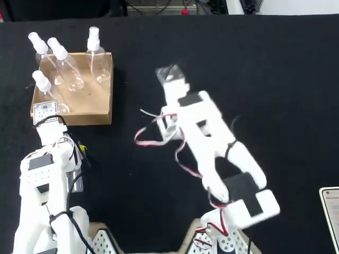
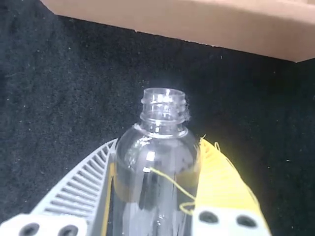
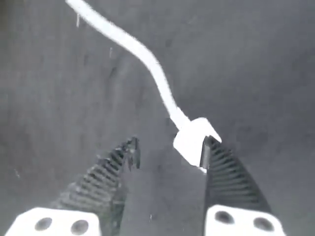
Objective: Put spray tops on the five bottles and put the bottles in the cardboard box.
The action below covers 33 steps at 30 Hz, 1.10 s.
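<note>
A clear bottle with a bare threaded neck sits between the fingers of my left gripper, which is shut on it. This gripper is just in front of the cardboard box at the far left. Several bottles with white spray tops stand upright in the box. A loose spray top lies on the black mat with its long white tube trailing away. My right gripper is open over it, one finger touching the white head. In the high view that gripper is mid-table.
The box wall runs close beyond the held bottle's neck. Red and white cables loop beside the right arm. A white-edged flat device lies at the right edge. Black mat stretches between the arms and to the far right.
</note>
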{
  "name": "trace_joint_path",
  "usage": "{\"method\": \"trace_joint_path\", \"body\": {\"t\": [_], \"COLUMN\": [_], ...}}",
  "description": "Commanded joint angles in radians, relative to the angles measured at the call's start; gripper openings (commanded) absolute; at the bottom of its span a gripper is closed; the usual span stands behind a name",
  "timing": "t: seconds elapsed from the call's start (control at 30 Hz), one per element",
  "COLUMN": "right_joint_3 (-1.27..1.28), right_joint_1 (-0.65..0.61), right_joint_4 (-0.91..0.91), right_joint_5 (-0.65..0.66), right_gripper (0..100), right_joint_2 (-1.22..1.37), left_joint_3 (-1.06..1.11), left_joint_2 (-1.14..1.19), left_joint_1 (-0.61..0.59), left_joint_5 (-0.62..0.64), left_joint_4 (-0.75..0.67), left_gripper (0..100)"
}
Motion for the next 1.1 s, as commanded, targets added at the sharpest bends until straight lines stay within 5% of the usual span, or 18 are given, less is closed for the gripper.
{"method": "trace_joint_path", "body": {"t": [0.0, 0.17, 0.5, 0.7, 0.9, 1.07], "right_joint_3": [0.090, 0.193, 0.202, 0.137, 0.030, -0.041], "right_joint_1": [-0.052, -0.068, 0.210, 0.313, 0.279, 0.103], "right_joint_4": [-0.026, -0.052, -0.143, -0.192, -0.011, 0.264], "right_joint_5": [0.066, 0.130, 0.296, 0.232, 0.028, 0.241], "right_gripper": [20.2, 20.1, 20.1, 20.1, 20.1, 19.8], "right_joint_2": [-0.130, -0.157, -0.111, -0.102, -0.113, -0.108], "left_joint_3": [-0.001, -0.001, -0.001, -0.001, -0.001, -0.001], "left_joint_2": [-0.021, -0.021, -0.021, -0.021, -0.021, -0.021], "left_joint_1": [-0.005, -0.007, -0.004, -0.007, -0.008, -0.005], "left_joint_5": [0.008, 0.008, 0.008, 0.008, 0.008, 0.008], "left_joint_4": [-0.018, -0.018, -0.018, -0.018, -0.018, -0.018], "left_gripper": [8, 8, 8, 8, 8, 8]}}
